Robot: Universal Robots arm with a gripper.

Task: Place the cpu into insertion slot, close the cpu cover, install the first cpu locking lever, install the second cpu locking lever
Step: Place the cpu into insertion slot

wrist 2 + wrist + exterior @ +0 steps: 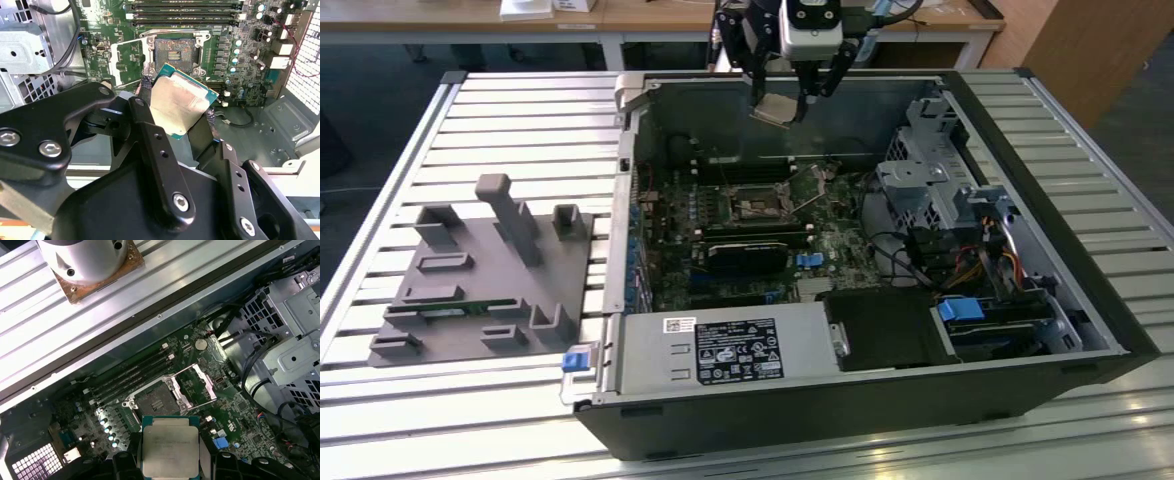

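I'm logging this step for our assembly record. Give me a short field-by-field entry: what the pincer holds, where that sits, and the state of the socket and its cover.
pincer: shut on the cpu
cpu position: held in the air above the green motherboard, not seated
insertion slot: empty, dark centre exposed
cpu cover: open, off the slot, to one side of it
task stage: cpu not yet placed; cover not closed
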